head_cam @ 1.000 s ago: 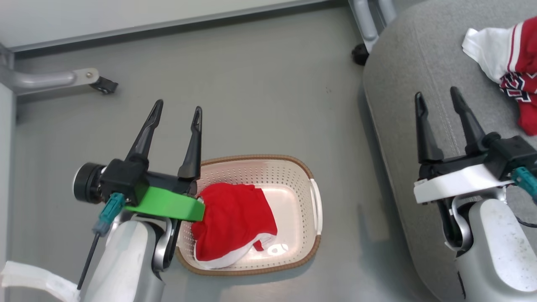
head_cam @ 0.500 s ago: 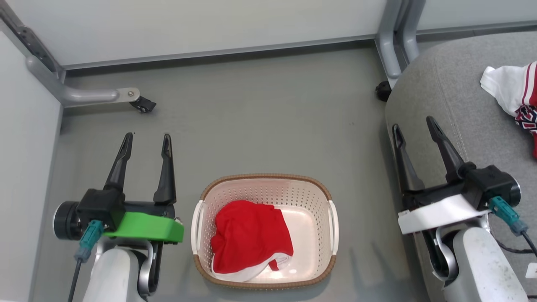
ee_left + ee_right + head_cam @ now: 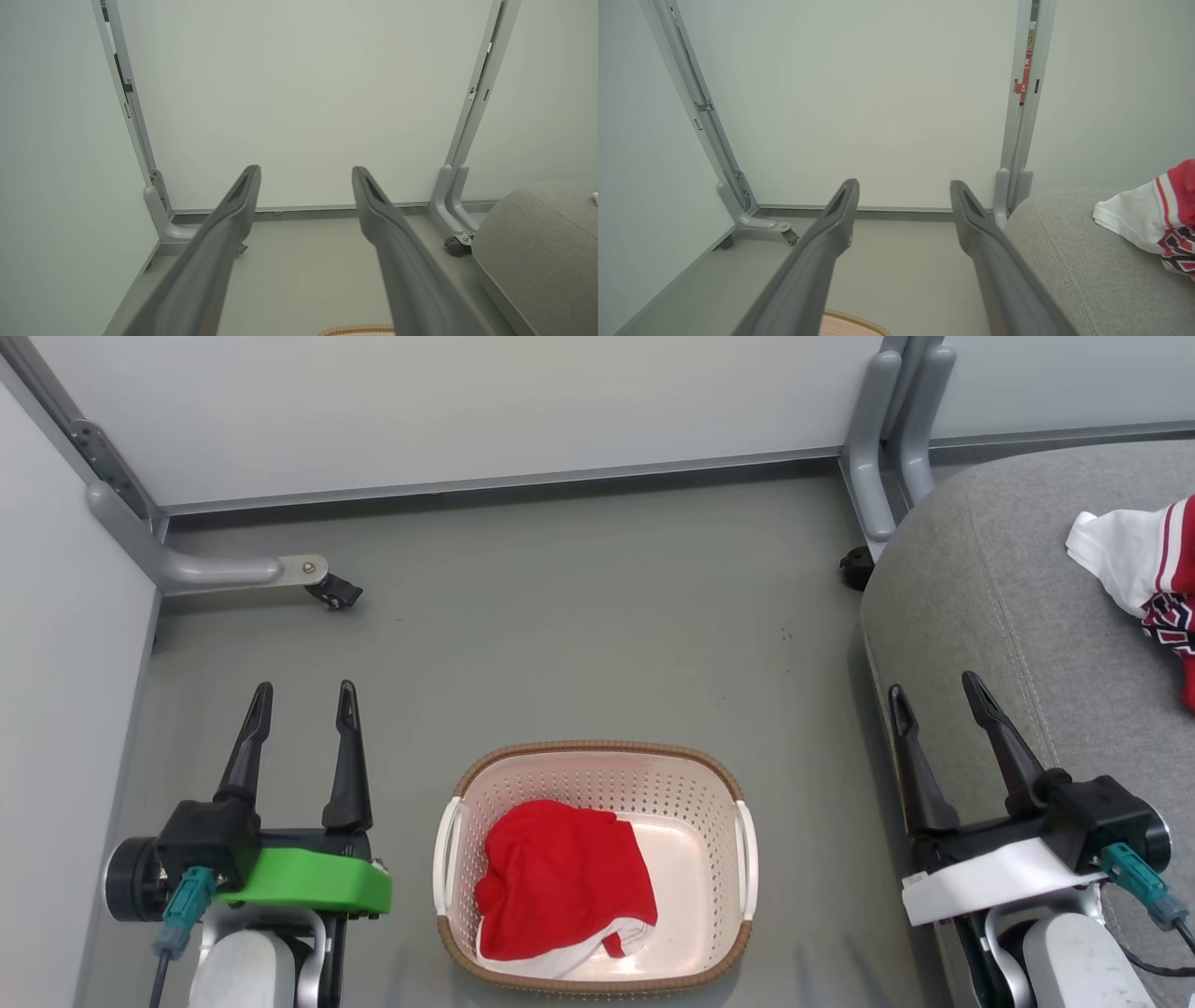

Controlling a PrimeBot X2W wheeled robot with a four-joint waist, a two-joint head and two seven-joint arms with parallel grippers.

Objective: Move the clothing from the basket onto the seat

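Head view: grey floor [image 3: 579, 616], white walls [image 3: 467, 401]; left gripper [image 3: 305, 686] and right gripper [image 3: 934, 683] gape empty.

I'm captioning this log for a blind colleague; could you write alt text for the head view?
A red garment lies in a cream basket on the grey floor, between the left gripper and right gripper, both with jaws open and empty. A red-and-white jersey lies on the grey seat at the right.
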